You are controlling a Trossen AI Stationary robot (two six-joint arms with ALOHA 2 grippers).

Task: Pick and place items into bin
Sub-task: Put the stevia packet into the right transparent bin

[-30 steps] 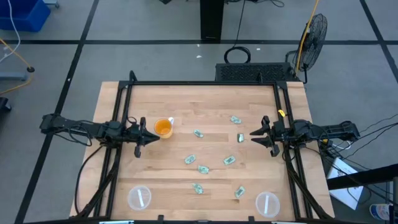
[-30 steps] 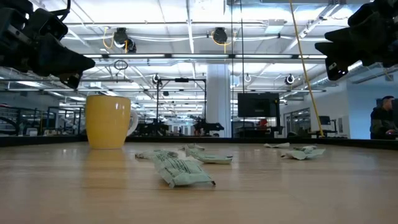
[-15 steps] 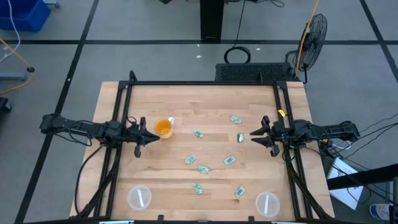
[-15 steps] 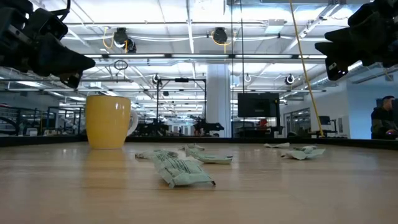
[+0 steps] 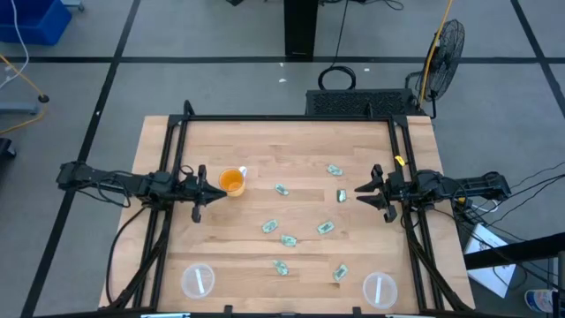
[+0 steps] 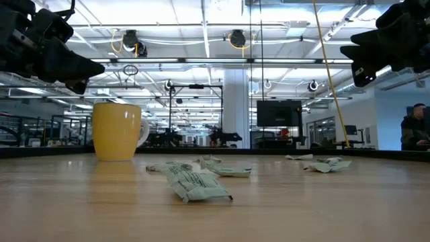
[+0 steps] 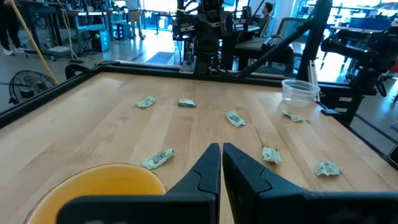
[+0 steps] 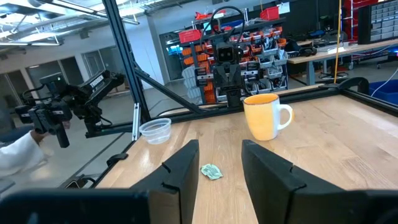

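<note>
Several small pale green-and-white packets lie flat on the wooden table (image 5: 291, 141), among them ones at mid-table (image 5: 281, 189), (image 5: 270, 226), (image 5: 326, 227) and near the front (image 5: 282, 267). My left gripper (image 5: 217, 193) is shut and empty above the table's left side, beside the orange cup (image 5: 231, 181); its wrist view shows the shut fingers (image 7: 221, 158) over the cup's rim (image 7: 93, 183). My right gripper (image 5: 358, 193) is open and empty above the right side, next to a packet (image 5: 341, 195), which also shows in the right wrist view (image 8: 212, 172) beyond the gripper (image 8: 219, 155).
Two clear round containers stand at the table's front, one left (image 5: 198, 281), one right (image 5: 380, 288). A black frame (image 5: 291, 117) edges the far side and both sides. A person's sleeve (image 8: 18, 155) shows beyond the table in the right wrist view.
</note>
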